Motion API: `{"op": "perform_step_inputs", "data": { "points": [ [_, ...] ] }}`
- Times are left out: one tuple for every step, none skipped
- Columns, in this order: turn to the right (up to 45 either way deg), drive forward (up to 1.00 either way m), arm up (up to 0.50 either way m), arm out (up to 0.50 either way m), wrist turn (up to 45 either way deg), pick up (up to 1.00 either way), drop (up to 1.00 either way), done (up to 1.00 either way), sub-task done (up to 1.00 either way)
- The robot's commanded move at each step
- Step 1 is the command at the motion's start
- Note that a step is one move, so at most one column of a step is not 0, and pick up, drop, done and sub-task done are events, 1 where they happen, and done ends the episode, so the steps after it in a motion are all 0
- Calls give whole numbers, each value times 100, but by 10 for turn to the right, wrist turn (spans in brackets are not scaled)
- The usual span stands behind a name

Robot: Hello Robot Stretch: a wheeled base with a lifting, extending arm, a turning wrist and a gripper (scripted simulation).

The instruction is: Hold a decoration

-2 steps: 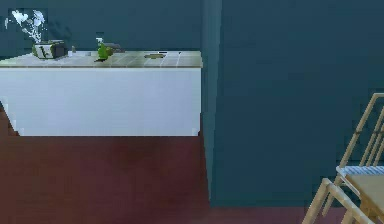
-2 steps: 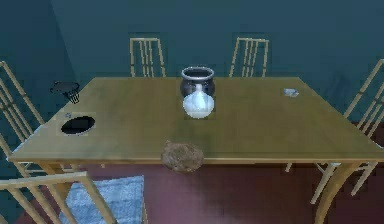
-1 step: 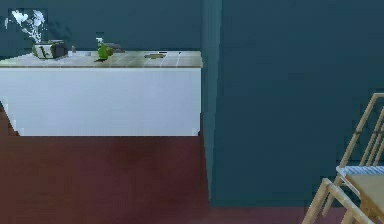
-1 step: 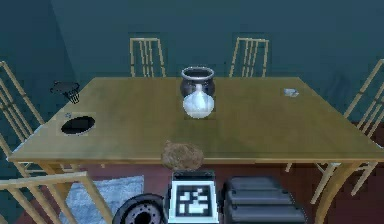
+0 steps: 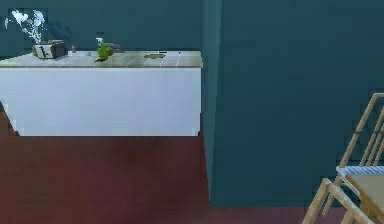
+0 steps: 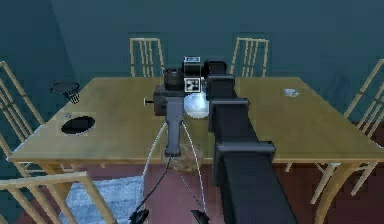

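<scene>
Ahead you see a white counter (image 5: pixel 100 100) against a dark teal wall (image 5: pixel 290 90) over a dark red floor (image 5: pixel 100 180), and to the side a wooden table (image 6: pixel 112 138) ringed by wooden chairs (image 6: pixel 147 55).

- Both views are looking dim, and the dark walls (image 5: pixel 290 90) are giving back little light.
- The white counter (image 5: pixel 100 100) is showing up as the brightest thing in the forward view, while the floor (image 5: pixel 100 175) below it is staying dark.
- Soft, even light is falling on the wooden table (image 6: pixel 110 120) in the arm side view.
- The chairs (image 6: pixel 14 100) at that view's sides are leaning outward only in the picture.
</scene>
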Motion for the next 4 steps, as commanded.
{"op": "perform_step_inputs", "data": {
  "points": [
    [0, 0, 0, 0, 450, 0, 0, 0, 0],
    [0, 0, 0, 0, 450, 0, 0, 0, 0],
    [0, 0, 0, 0, 450, 0, 0, 0, 0],
    [0, 0, 0, 0, 420, 0, 0, 0, 0]
  ]
}}
